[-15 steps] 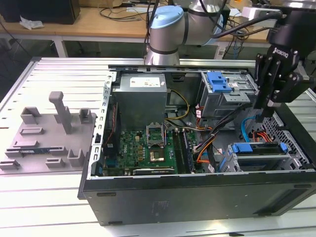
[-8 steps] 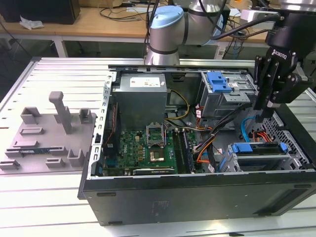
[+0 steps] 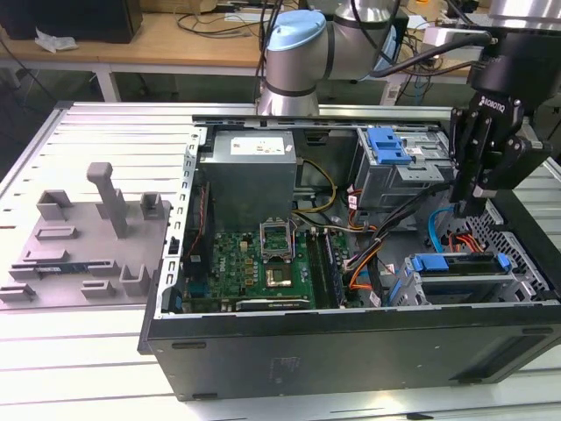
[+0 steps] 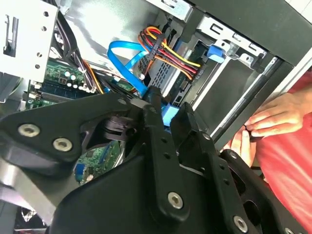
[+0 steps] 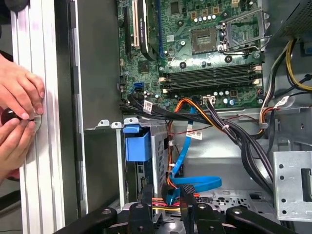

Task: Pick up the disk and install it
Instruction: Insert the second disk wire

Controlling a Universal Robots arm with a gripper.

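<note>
The disk [image 3: 458, 264], edged by its blue carrier bracket, lies flat in the lower drive bay at the exterior view's right end of the open computer case [image 3: 351, 342]. My gripper [image 3: 462, 209] hangs just above that bay, fingers pointing down. In both wrist views the black fingers stand slightly apart with nothing between them; my gripper [image 5: 166, 194] is open. Beyond the fingertips [image 4: 152, 105] I see the bracket's blue tab [image 5: 138, 144] and a blue data cable [image 5: 195, 183] with red, yellow and orange power wires [image 4: 168, 48].
The motherboard [image 3: 263, 259], the power supply [image 3: 250, 175] and an upper drive cage with another blue bracket [image 3: 390, 145] fill the case. Cable bundles run close to the bay. A person's hands [image 5: 17, 114] rest on the table rail outside the case. A grey fixture [image 3: 88, 232] stands at the exterior view's left.
</note>
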